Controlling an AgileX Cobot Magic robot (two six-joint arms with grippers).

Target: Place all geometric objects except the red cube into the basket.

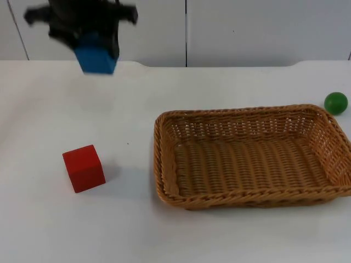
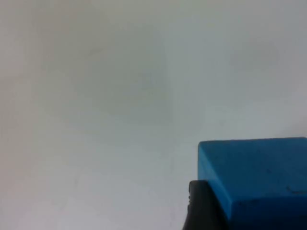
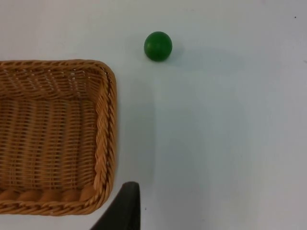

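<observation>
Top view: left hand (image 1: 97, 55) grips blue cube (image 1: 97, 59); red cube (image 1: 83, 167) apart.

We are seeing the left gripper (image 1: 97, 52) smeared by motion above the blue cube (image 1: 97, 59), its fingers too blurred to read. The picture's edge is cutting off the cube (image 2: 259, 179) in the left wrist view. Beside the green ball (image 1: 335, 103), the basket (image 1: 164, 164) is losing its right corner past the top view's edge.
</observation>
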